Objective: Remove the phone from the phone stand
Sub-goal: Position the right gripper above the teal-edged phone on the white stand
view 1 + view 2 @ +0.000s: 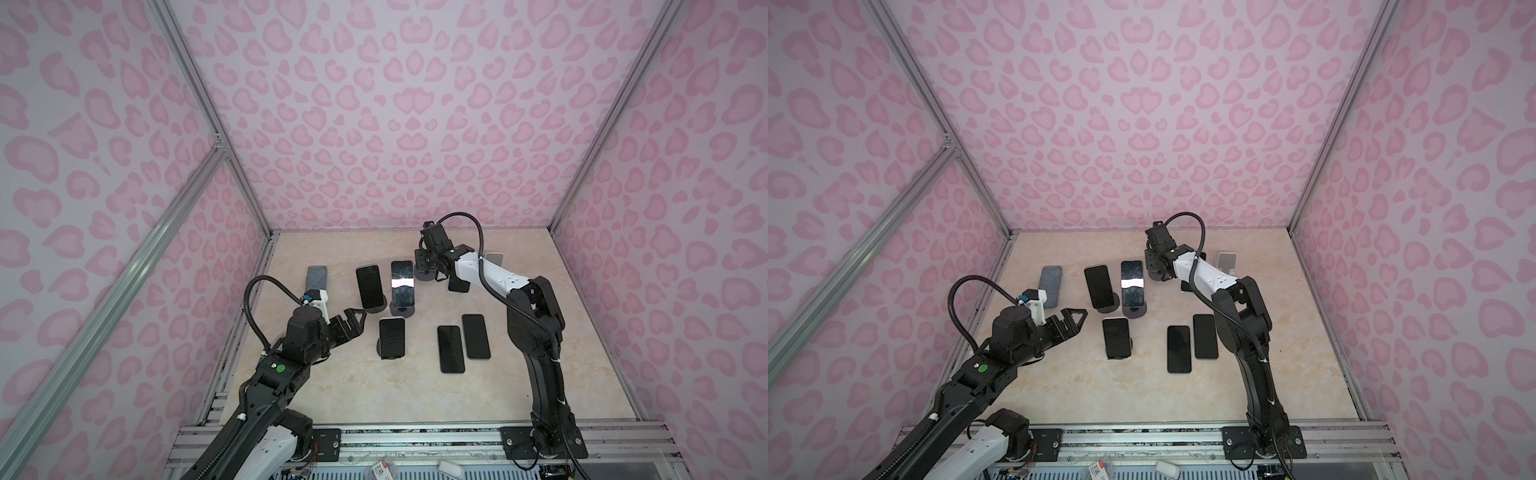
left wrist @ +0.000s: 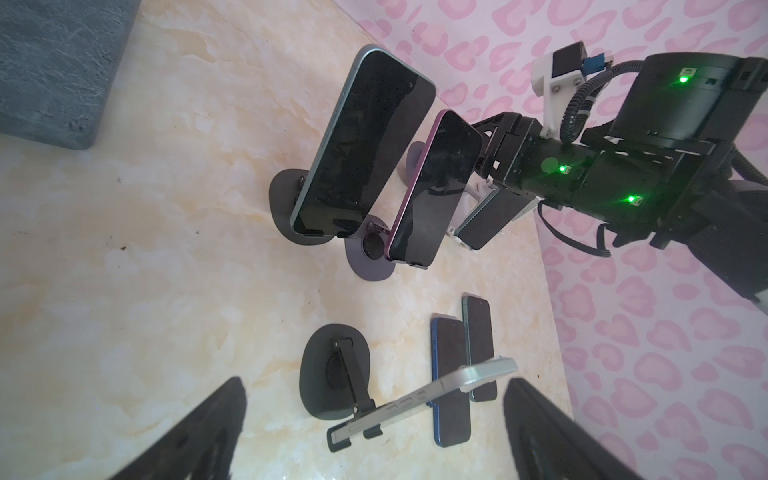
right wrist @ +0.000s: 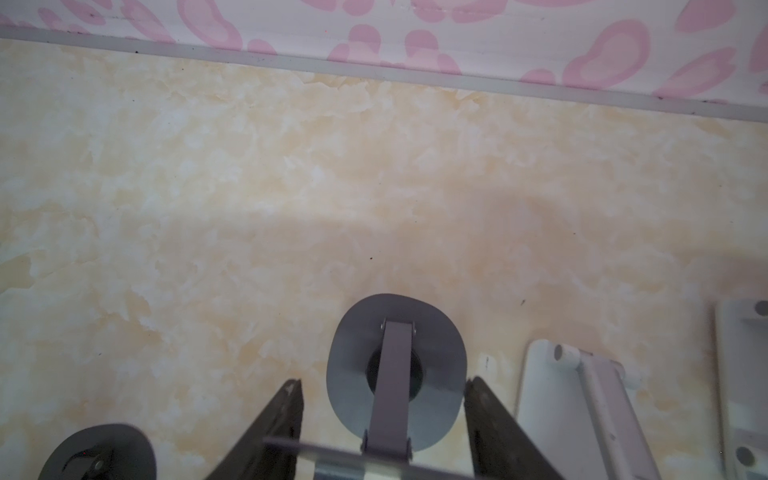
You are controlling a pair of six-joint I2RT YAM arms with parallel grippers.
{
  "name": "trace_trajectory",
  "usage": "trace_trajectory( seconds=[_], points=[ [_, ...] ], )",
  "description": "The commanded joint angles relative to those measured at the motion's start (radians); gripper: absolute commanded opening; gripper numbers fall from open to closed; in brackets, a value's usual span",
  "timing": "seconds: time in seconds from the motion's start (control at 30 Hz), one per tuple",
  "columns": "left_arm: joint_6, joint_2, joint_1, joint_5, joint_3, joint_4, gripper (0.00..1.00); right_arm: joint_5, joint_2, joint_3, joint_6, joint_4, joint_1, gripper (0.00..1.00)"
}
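My right gripper (image 1: 431, 269) (image 3: 383, 383) is at the back of the table over a grey phone stand (image 3: 357, 328) (image 1: 424, 276). Its fingers (image 3: 286, 415) are shut on the stand's own top plate. My left gripper (image 1: 356, 319) (image 1: 1076, 319) (image 2: 374, 384) hangs open and empty at the front left. It points at a silver phone (image 2: 419, 401) (image 1: 392, 337) resting on a black stand (image 2: 332, 374), without touching it.
Two more phones lean on stands mid-table: a dark one (image 1: 369, 291) and a purple one (image 1: 402, 286). Two phones (image 1: 451, 349) (image 1: 476, 336) lie flat at the right. A grey pad (image 1: 316, 280) lies at the back left. A white stand (image 1: 494, 258) is behind the right arm.
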Motion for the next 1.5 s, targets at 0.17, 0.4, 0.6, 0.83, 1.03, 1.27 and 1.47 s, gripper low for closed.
trace_trajectory(
  seconds=[0.17, 0.4, 0.6, 0.83, 1.03, 1.27, 1.47],
  points=[
    [0.015, 0.039, 0.000, 0.013, 0.016, 0.037, 1.00, -0.004, 0.079, 0.099, -0.028, -0.075, -0.015, 0.60],
    [0.012, 0.047, 0.000, 0.021, 0.017, 0.043, 1.00, -0.027, 0.090, 0.099, -0.019, -0.091, -0.023, 0.64],
    [0.009, 0.033, 0.000, 0.025, 0.015, 0.038, 1.00, -0.038, 0.070, 0.103, -0.012, -0.108, -0.025, 0.75],
    [0.030, 0.024, 0.000, 0.049, 0.056, 0.021, 1.00, -0.015, -0.028, 0.104, -0.003, -0.135, -0.026, 0.85],
    [0.048, 0.005, 0.000, 0.062, 0.090, -0.003, 1.00, 0.009, -0.125, 0.079, 0.014, -0.164, -0.025, 0.88],
    [0.055, -0.059, -0.001, 0.055, 0.118, -0.044, 0.98, 0.019, -0.345, -0.107, 0.062, -0.126, -0.025, 0.89],
    [0.050, -0.129, 0.000, 0.011, 0.105, -0.079, 0.98, 0.087, -0.623, -0.427, 0.128, -0.008, -0.033, 0.88]
  ],
)
